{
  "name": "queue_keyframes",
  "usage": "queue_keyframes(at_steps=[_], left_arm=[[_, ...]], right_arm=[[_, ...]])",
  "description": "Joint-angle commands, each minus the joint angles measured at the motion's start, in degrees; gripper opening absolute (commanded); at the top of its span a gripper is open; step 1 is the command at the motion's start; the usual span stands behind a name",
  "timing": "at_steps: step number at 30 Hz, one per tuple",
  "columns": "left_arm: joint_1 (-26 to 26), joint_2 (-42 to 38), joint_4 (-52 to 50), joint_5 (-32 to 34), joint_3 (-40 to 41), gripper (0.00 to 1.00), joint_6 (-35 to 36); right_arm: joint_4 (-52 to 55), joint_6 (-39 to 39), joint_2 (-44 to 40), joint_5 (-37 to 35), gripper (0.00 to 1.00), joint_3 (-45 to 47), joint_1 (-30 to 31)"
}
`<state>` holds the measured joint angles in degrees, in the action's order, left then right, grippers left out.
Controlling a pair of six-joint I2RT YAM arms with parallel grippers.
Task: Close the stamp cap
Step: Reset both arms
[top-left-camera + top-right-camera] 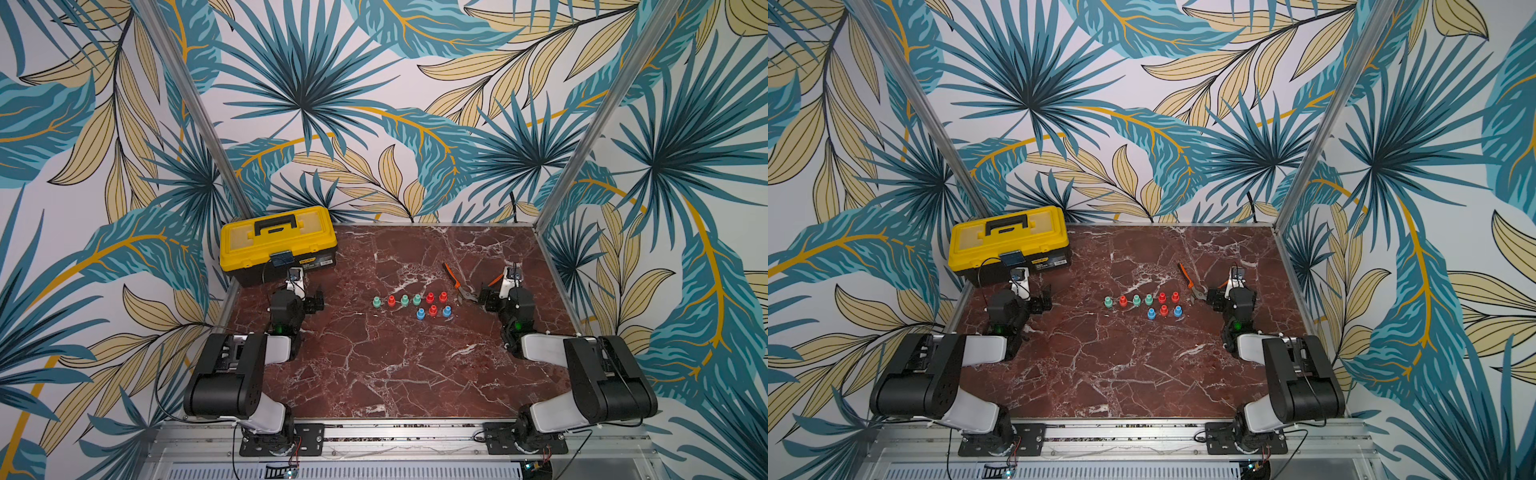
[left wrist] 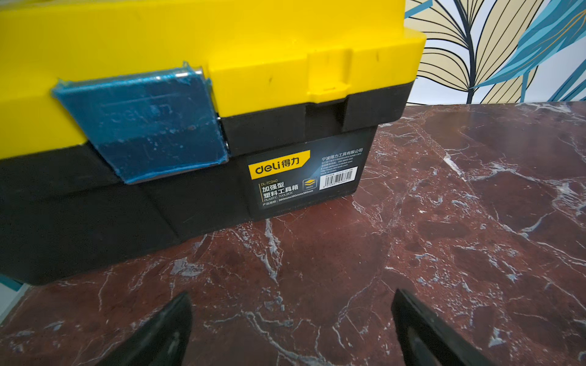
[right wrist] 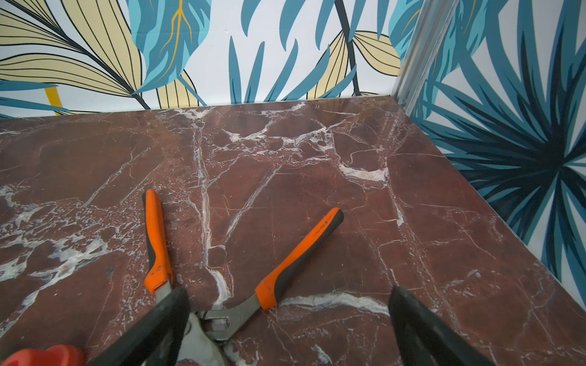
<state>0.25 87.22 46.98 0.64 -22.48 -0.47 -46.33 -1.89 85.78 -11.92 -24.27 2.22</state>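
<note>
At the centre of the red marble-patterned tabletop, a cluster of small green, red and blue plastic stamps is stood upright, well apart from both arms. The left pincer and right pincer are spread wide and empty. Orange-handled metal pliers under the right pincer could be snagged on departure, and closely packed stamps could be toppled by a wide approach.

Nine small stamps are seen upright at frame centre: six, green and red, in the upper row; blue, red, blue below.
</note>
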Motion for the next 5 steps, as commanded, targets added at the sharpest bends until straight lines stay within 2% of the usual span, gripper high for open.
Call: queue_keyframes(at_steps=[1, 5], left_arm=[[0.9, 0.4, 1.6, -1.0, -0.5, 0.99, -0.1], [0.4, -0.5, 1.7, -0.9, 0.3, 1.0, 0.5]], right_arm=[[-1.1, 0.2, -0.3, 0.5, 1.0, 0.8, -0.4], [-1.1, 0.2, -0.3, 0.5, 1.0, 0.8, -0.4]])
